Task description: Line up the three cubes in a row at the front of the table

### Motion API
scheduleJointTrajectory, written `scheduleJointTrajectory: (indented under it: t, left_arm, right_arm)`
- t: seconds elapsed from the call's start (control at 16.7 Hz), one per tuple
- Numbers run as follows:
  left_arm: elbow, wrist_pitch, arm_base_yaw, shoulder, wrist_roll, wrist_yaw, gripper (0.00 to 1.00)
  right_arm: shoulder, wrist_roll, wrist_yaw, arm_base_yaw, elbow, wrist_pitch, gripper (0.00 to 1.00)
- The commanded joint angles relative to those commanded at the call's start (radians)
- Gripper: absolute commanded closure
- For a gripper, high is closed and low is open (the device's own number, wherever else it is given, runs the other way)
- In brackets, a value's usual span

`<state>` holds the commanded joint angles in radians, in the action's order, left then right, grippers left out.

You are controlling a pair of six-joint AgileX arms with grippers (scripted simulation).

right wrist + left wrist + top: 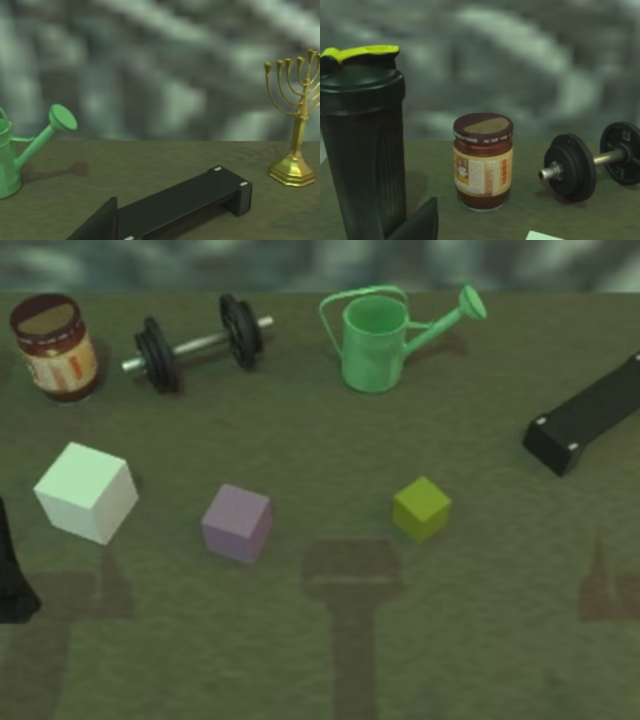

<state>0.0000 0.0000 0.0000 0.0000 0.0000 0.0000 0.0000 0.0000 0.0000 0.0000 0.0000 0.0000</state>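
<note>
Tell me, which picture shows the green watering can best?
The top view: the whole watering can shows there, with handle, body and spout, standing at the table's far edge. The right wrist view catches only its spout and one side. The left wrist view misses it.

Three matte cubes are sitting apart on the olive table [320,660]: large mint-white cube [86,491] at left, lilac-pink cube [237,522] mid, small yellow-green cube [421,508] right.
</note>
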Motion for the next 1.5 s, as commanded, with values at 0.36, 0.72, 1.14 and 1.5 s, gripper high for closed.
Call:
scheduleJointTrajectory:
  t: [0.36,0.72,1.14,1.5]
  left_arm:
    - [0.000,0.000,0.000,0.000,0.000,0.000,0.00]
    - [0.000,0.000,0.000,0.000,0.000,0.000,0.00]
    - [0.000,0.000,0.000,0.000,0.000,0.000,0.00]
    - [0.000,0.000,0.000,0.000,0.000,0.000,0.00]
  right_arm:
    - [0.103,-0.007,-0.002,0.032,0.102,-0.066,0.00]
    - [0.576,-0.036,0.000,0.144,0.529,-0.323,0.00]
    - [1.404,-0.085,0.004,0.313,1.155,-0.732,0.00]
    - [1.958,-0.118,0.003,0.442,1.622,-1.029,0.00]
